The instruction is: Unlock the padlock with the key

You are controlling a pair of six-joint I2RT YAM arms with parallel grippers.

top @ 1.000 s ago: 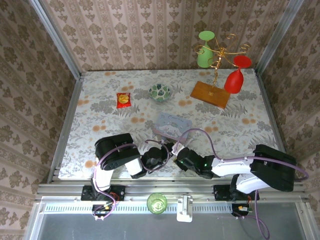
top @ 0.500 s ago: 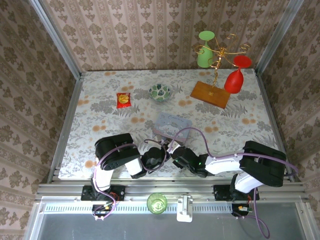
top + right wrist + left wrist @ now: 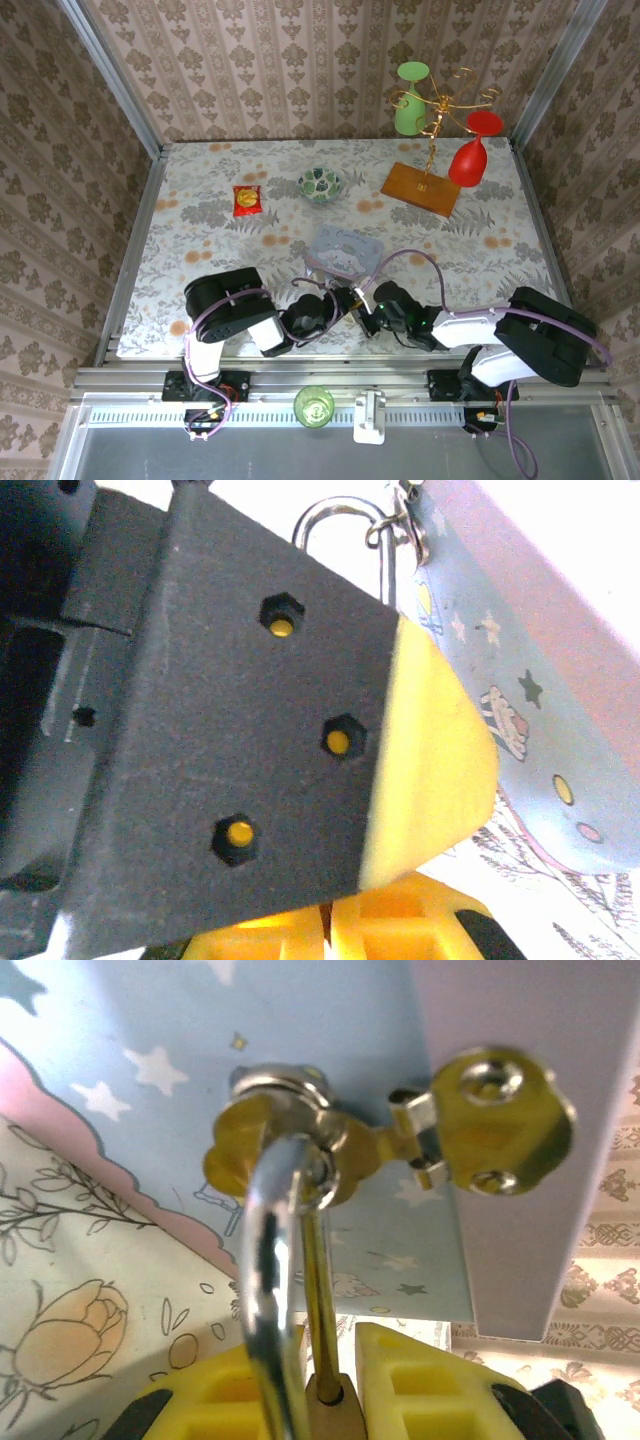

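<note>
Padlock [image 3: 324, 1398]: brass-coloured metal body, dull where it sits in shadow.
Shackle [image 3: 268, 1290]: silvery metal, smooth, mirror-glossy.
Tin [image 3: 150, 1030]: printed pastel sheet metal, smooth, satin sheen.
Hasp [image 3: 500, 1120]: brass-coloured metal, polished, glossy.
My left fingers [image 3: 430, 1385]: yellow plastic, matt.
Table cover [image 3: 70, 1290]: floral print, matt. I cannot tell the weave.

Even overhead light; wrist views blurred close up, with blown-out whites.

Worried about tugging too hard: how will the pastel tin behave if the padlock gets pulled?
The tin looks like thin sheet metal, probably light, so it would likely slide or tilt. The padlock threads its hasp, so a pull by the left pincer probably drags it along.
</note>
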